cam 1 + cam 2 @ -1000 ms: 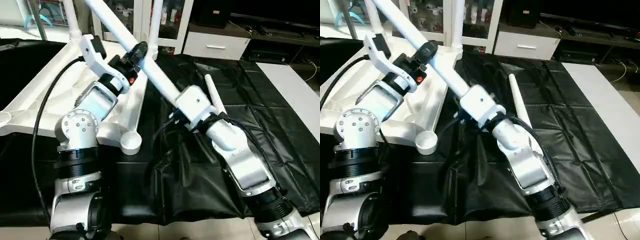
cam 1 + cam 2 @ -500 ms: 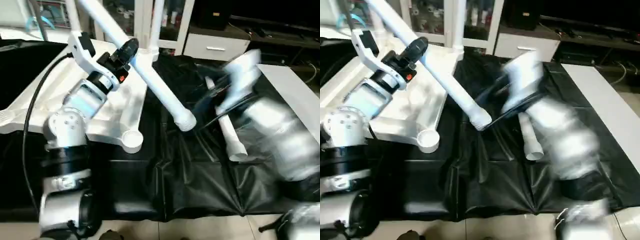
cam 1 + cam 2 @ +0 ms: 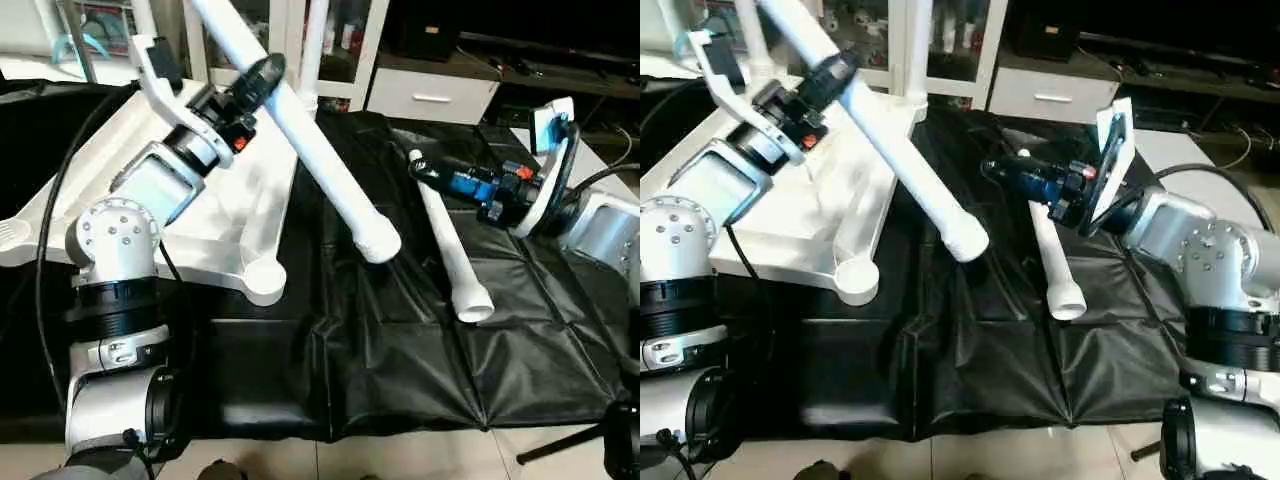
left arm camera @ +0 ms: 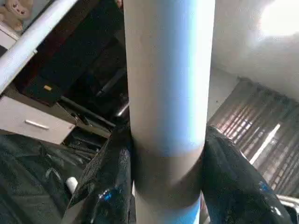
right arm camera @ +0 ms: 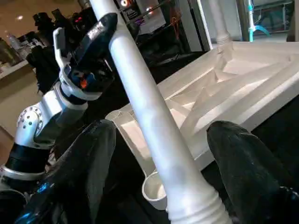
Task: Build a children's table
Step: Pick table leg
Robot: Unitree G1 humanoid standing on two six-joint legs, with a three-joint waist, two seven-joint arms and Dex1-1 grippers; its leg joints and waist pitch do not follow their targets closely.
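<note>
The left claw (image 3: 262,75) grasps a leg (image 3: 320,165) tilted over the tabletop (image 3: 235,215); the released right claw (image 3: 1005,172) hovers beside it. Next, I think, the ribbed end must go into a near corner socket (image 3: 262,282).

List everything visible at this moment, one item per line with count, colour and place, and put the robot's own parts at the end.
Tabletop: one, white, lying ribbed underside up on the left of the black cloth.
Fitted legs: two, white, upright in the tabletop's far corner sockets.
Held leg: one, white, slanting above the cloth, clamped by the left tool.
Loose leg: one, white, lying on the cloth right of centre.
Empty sockets: two, white, tabletop's near corners.
Black cloth: one, covering the work table.
Cabinet drawer: one, white, behind the table.
Left tool: one, black, shut on the held leg.
Right tool: one, black, open, raised beside the held leg.
</note>
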